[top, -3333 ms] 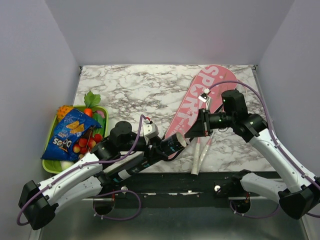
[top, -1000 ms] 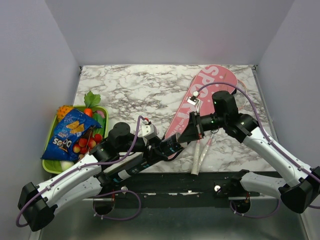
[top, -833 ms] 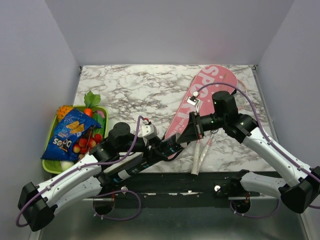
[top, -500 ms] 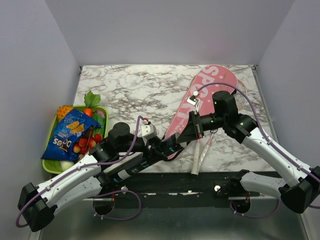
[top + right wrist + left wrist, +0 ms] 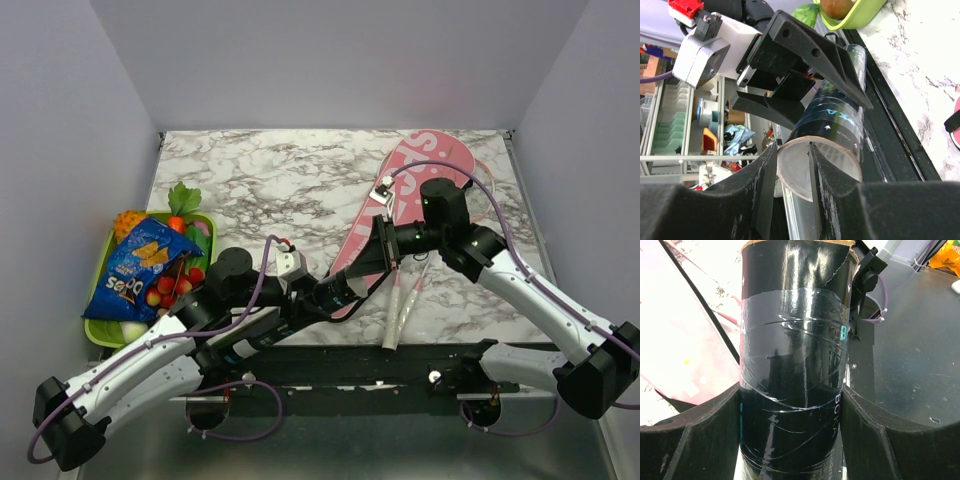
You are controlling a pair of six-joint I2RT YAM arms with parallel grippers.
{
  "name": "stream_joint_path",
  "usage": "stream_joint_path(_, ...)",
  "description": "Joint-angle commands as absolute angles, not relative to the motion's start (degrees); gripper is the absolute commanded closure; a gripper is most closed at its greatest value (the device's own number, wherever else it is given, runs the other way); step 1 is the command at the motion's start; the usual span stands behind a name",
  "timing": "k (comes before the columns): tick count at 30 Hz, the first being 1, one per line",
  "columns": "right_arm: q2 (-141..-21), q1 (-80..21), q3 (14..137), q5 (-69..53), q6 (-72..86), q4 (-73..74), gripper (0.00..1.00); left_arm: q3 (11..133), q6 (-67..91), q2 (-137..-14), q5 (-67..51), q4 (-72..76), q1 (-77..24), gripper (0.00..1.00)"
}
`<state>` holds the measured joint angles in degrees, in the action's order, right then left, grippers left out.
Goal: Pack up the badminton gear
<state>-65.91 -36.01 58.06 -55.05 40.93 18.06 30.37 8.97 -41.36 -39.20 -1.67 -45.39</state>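
The pink bag (image 5: 410,185) lettered "SPORT" lies slantwise on the marble bench (image 5: 260,180), its wide end far from the arms and its narrow end near them. The black tube (image 5: 790,330) is at that narrow end, partly across it in the overhead view, and points up toward the bag's middle. The left hand (image 5: 790,395) is clamped around the tube, one finger pressed to each side of its taped, glossy wall.

The right hand (image 5: 793,155) comes from the bag's other side and meets the tube at its open end. Its fingers (image 5: 762,190) stand partly apart, with a gap between them through which the tube's pale round end shows. Whether they touch its rim I cannot tell; nothing is pinched between them.

The two white handles of the rackets (image 5: 398,305) lie on the bench just beside the bag's narrow end, on the right arm's side; their upper parts pass under that arm.

Well apart from the bag, on the left arm's side, a green tray (image 5: 96,328) of toy fruit carries a blue snack packet (image 5: 135,270).
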Motion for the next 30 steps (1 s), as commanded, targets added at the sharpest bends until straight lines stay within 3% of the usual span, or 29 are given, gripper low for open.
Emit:
stream_joint_path(1, -69.3, -37.6, 55.5, -49.1, 41.7, 17.6, 0.59, 33.1, 16.2, -38.1, -40.2, -5.5, -46.0, 1.0)
stream_joint_path(15, -65.0, -37.5, 54.0, -45.0, 43.5, 16.5, 0.58, 34.5, 13.8, -33.9, -35.2, -10.5, -46.0, 1.0)
stream_joint_path(23, -64.6, -37.1, 70.7, -34.6, 39.0, 27.1, 0.55, 35.3, 7.6, -37.9, -27.2, -13.2, -45.8, 1.0)
stream_joint_path(30, -62.8, -37.0, 80.6, -22.3, 34.8, 37.5, 0.55, 44.1, -1.5, -51.2, -23.1, -14.7, -42.9, 1.0)
